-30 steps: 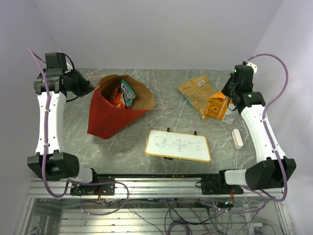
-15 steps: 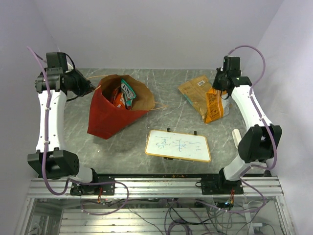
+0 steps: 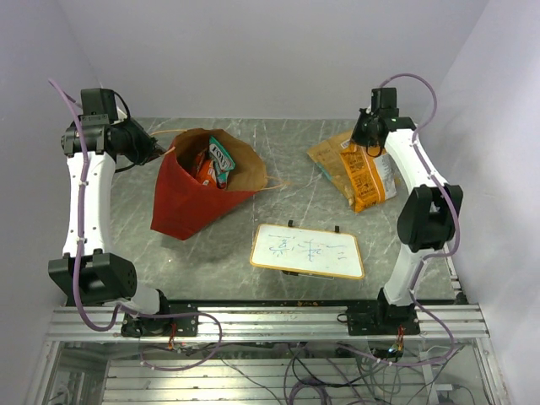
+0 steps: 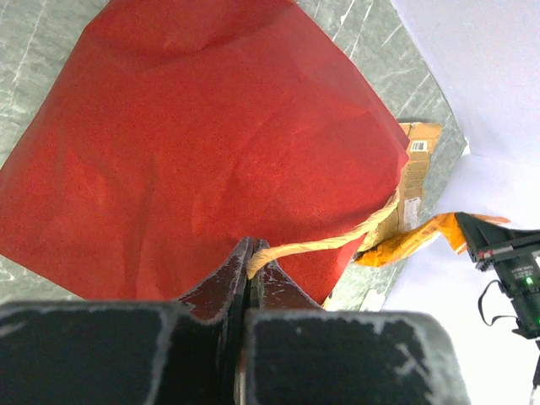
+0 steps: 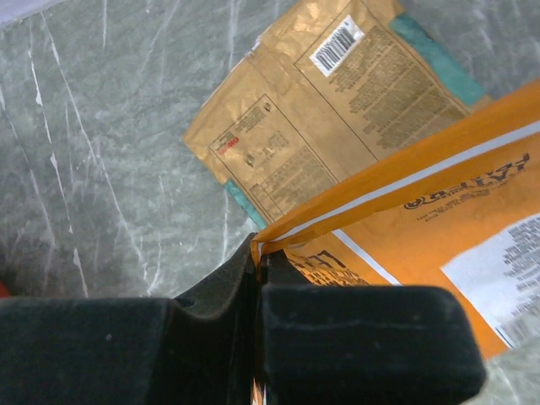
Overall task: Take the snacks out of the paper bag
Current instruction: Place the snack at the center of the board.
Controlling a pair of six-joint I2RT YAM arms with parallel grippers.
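The red paper bag lies tilted with its brown mouth open toward the back right. A teal packet and red packets stick out of it. My left gripper is shut on the bag's string handle at the rim; the left wrist view shows the bag's red side. My right gripper is shut on a corner of an orange packet, which also shows in the right wrist view. The packet lies over the large orange-tan chip bag. The chip bag's edges are teal.
A yellow-framed whiteboard lies at the front centre. The right arm's elbow stands over the table's right side. The back wall is close behind both grippers.
My right gripper has moved back and to the left with the orange packet's corner in it, and the arm has folded up. The left gripper and the bag have not moved.
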